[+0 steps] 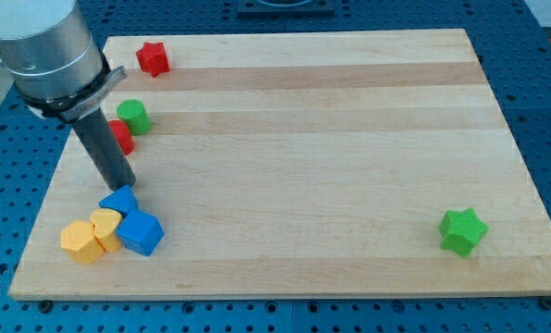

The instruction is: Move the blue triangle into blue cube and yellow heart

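The blue triangle [120, 201] lies at the board's lower left, touching the blue cube [141, 233] just below it and the yellow heart [105, 227] at its lower left. My tip [123, 182] stands just above the blue triangle, at its upper edge, with the dark rod rising to the view's upper left.
An orange-yellow hexagon block [79, 241] sits left of the heart. A red cylinder [121, 137] is partly behind the rod, a green cylinder [134, 116] above it, a red star [152, 57] at the top left, and a green star [463, 230] at the lower right.
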